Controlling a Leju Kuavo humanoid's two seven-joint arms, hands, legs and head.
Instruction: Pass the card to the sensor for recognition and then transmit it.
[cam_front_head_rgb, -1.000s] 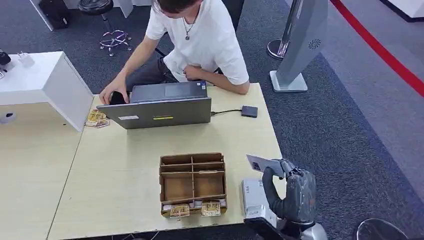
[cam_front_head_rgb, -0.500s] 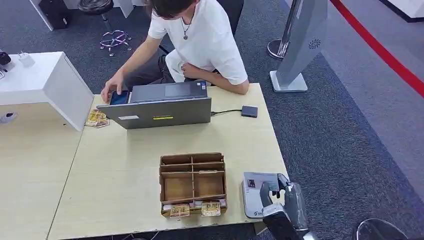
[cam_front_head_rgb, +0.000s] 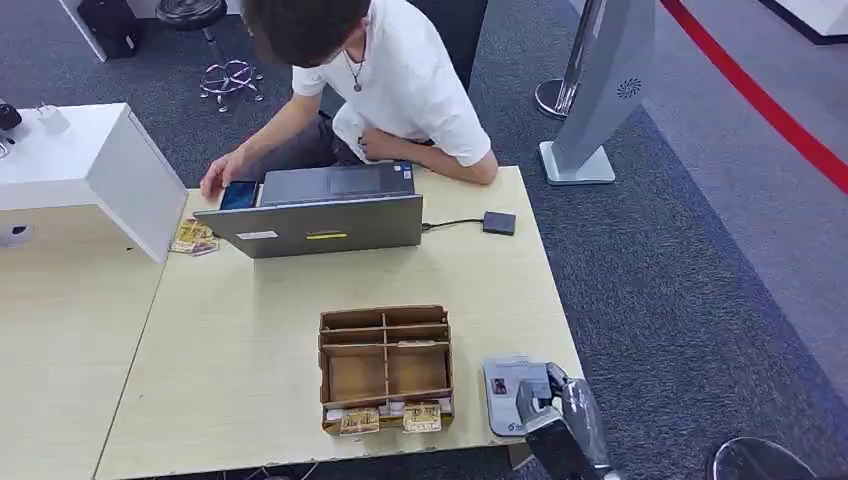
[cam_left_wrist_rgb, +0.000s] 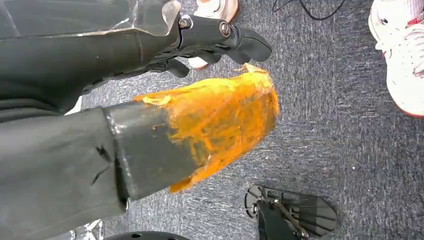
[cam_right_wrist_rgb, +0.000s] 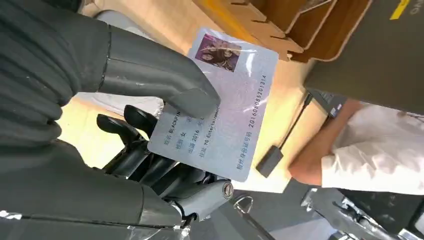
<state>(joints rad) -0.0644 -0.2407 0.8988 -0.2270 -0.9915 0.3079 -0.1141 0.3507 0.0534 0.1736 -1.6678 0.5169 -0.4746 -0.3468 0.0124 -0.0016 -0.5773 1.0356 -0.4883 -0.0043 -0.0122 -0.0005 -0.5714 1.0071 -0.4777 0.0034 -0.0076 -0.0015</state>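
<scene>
My right hand (cam_front_head_rgb: 558, 425) reaches in at the table's near right corner and holds the card (cam_front_head_rgb: 515, 382) flat over the grey sensor pad (cam_front_head_rgb: 500, 418). Whether card and pad touch I cannot tell. The right wrist view shows the pale card (cam_right_wrist_rgb: 225, 105), with a small photo and printed lines, pinched between the thumb (cam_right_wrist_rgb: 165, 85) and the dark fingers (cam_right_wrist_rgb: 145, 150) beneath it. My left hand (cam_left_wrist_rgb: 200, 100), its thumb wrapped in orange tape, hangs over the carpet with fingers apart and nothing in it.
A cardboard organiser (cam_front_head_rgb: 385, 365) stands just left of the sensor. Across the table (cam_front_head_rgb: 250, 320) a person bends over an open laptop (cam_front_head_rgb: 320, 225). A small black box (cam_front_head_rgb: 498, 222) on a cable lies beside it. A white cabinet (cam_front_head_rgb: 90, 170) stands left, a stool (cam_front_head_rgb: 760, 460) right.
My right hand has come down, bringing the card from above the table's edge onto the sensor pad. The person has leaned further forward over the laptop.
</scene>
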